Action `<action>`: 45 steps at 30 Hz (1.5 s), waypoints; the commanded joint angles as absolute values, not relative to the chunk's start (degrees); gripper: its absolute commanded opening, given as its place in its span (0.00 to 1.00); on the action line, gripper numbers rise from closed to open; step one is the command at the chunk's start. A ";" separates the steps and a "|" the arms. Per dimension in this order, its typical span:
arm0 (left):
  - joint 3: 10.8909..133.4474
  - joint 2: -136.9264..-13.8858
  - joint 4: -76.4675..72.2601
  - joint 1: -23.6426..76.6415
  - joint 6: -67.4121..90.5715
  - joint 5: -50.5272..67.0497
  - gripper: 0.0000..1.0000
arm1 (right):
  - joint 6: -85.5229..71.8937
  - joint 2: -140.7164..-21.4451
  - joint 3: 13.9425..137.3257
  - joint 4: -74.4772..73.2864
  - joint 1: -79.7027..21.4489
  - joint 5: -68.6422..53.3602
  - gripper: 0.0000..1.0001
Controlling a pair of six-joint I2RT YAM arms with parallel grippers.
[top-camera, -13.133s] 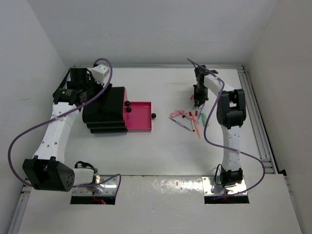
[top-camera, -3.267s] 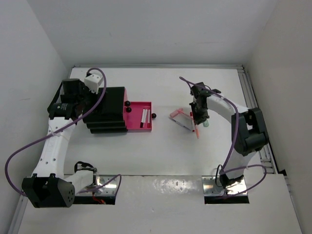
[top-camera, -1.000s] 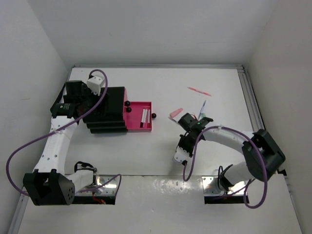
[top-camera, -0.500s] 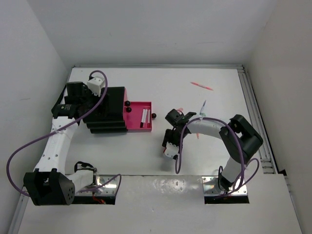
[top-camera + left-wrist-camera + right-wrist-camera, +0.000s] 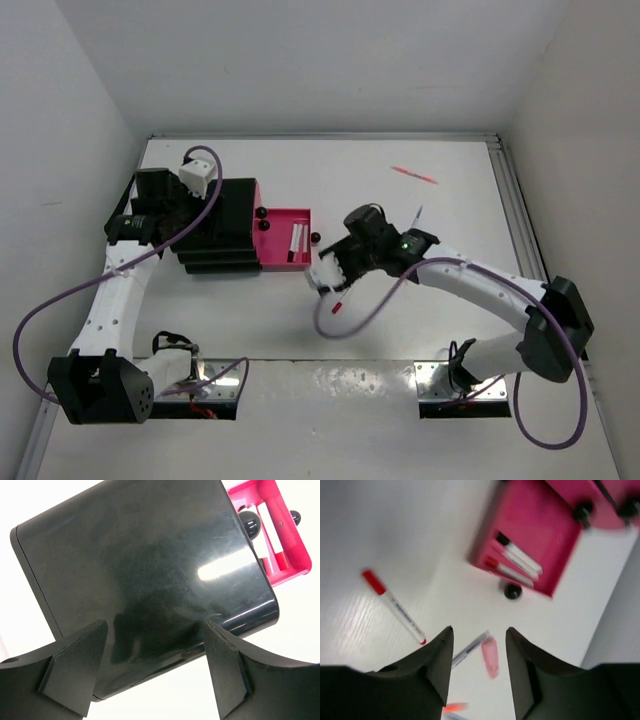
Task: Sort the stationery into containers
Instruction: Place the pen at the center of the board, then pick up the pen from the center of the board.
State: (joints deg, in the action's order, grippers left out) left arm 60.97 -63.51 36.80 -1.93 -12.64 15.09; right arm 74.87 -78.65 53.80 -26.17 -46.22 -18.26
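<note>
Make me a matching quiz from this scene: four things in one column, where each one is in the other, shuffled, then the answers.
1 red-capped white marker
2 three markers
3 thin pink pen
4 left gripper

A open, by the black drawer unit
B farthest back on the table
C inside the open pink drawer
D on the table, close to the drawer

Pairs: 1-D, 2-C, 3-B, 4-A

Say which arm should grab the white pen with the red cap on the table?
Right. The right gripper hovers open close by the white pen with the red cap; the left gripper sits open at the glossy black drawer box, farther away.
</note>
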 commanded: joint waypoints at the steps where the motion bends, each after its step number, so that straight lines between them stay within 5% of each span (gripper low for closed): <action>1: 62.23 -61.17 35.16 -2.11 -12.66 16.17 0.83 | 21.89 -82.43 62.90 -23.09 -46.32 -0.93 0.44; 4: 61.26 -60.82 34.89 -2.20 -12.13 17.31 0.83 | -9.51 -91.44 78.25 -38.45 -45.01 15.44 0.29; 6: 60.65 -60.65 34.80 -2.28 -12.04 18.02 0.83 | -26.61 -96.57 84.00 -52.52 -41.60 13.74 0.23; 8: 60.38 -60.64 35.07 -2.37 -12.39 18.63 0.83 | -31.36 -94.24 78.69 -47.05 -39.73 3.92 0.26; 10: 60.47 -60.73 35.42 -2.37 -12.57 18.98 0.83 | -38.82 -91.85 74.37 -43.43 -38.68 2.82 0.35; 14: 60.82 -60.91 35.77 -2.46 -12.66 18.55 0.83 | -54.47 -92.11 72.26 -46.14 -37.62 1.84 0.37; 25: 56.25 -58.45 35.16 -2.46 -11.34 18.11 0.83 | -65.65 -93.60 59.15 -37.18 -39.90 0.26 0.57; 45: 53.17 -57.39 36.39 -2.46 -11.51 16.79 0.83 | -68.20 -107.75 61.52 -35.07 -38.32 -2.64 0.38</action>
